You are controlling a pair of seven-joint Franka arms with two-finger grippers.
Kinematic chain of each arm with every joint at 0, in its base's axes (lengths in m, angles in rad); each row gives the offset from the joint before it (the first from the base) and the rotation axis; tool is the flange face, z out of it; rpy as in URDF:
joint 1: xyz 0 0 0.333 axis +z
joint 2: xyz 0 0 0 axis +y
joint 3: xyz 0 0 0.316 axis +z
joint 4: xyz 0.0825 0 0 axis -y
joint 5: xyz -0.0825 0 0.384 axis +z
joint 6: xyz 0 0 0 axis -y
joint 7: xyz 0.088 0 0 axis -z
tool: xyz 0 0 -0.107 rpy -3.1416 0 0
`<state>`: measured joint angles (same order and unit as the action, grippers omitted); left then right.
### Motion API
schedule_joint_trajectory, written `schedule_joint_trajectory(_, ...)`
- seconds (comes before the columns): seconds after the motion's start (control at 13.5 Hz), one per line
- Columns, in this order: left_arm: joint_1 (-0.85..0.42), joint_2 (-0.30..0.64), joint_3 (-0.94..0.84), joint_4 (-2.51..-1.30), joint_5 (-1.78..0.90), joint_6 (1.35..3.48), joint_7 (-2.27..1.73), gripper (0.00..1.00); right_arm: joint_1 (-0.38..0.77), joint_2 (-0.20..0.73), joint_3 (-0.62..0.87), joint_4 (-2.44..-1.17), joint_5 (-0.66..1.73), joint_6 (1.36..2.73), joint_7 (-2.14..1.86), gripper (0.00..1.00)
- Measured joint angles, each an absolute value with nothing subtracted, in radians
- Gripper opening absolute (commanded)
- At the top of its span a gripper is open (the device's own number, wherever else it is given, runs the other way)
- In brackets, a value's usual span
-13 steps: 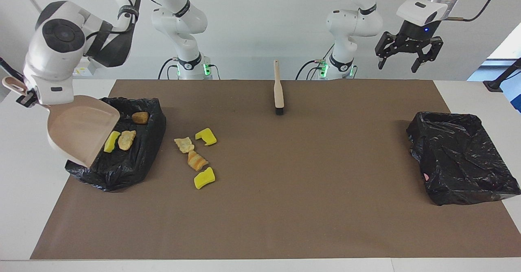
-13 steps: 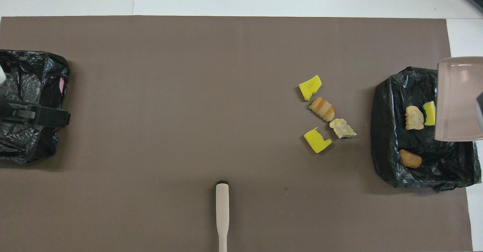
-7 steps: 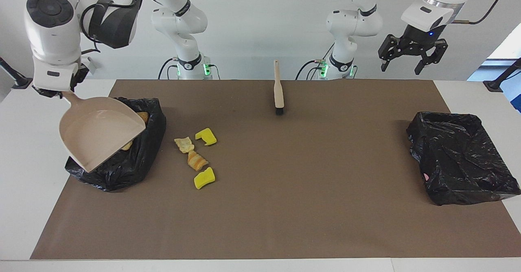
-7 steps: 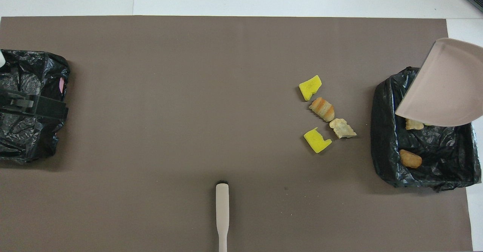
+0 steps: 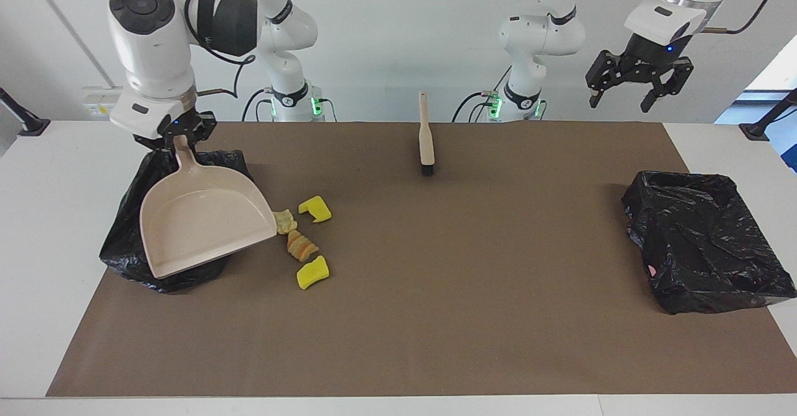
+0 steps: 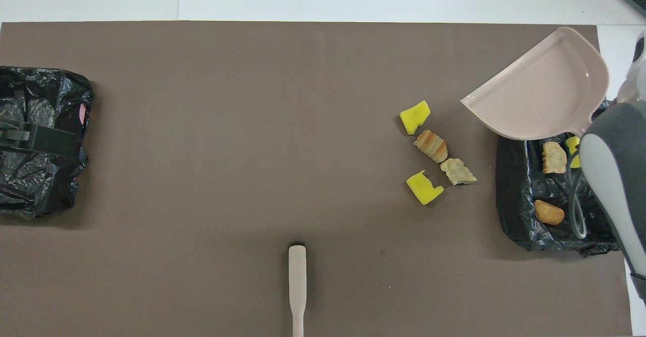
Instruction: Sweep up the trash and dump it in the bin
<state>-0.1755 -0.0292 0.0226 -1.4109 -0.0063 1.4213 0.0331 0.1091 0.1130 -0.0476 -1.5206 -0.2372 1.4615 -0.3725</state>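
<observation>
Facing view: trash (image 5: 303,246) lies beside the right pincer's (image 5: 181,134) dustpan (image 5: 202,223).

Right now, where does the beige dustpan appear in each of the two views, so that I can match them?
Facing view: the dustpan is raised over the bin at the right arm's end, handle held by the right gripper.
Overhead view: the dustpan shows over that bin's edge farther from the robots.
Shared landmark: the brush lying at the robots' edge, mid-table.
</observation>
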Motion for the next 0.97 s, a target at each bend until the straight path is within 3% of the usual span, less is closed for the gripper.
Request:
schedule_joint_trajectory(0.37, -0.174, -0.035, 0.023, -1.411, -0.007, 1.421, 0.033, 1.0, 0.24, 0.158, -0.046, -1.528, -0.047, 1.488, -0.005, 0.0)
schedule_joint_trajectory(0.97, -0.095, -0.034, -0.052, -1.411, -0.008, 1.421, 0.033, 1.0, 0.46, 0.34, -0.044, -1.532, 0.185, 1.746, 0.46, 0.0)
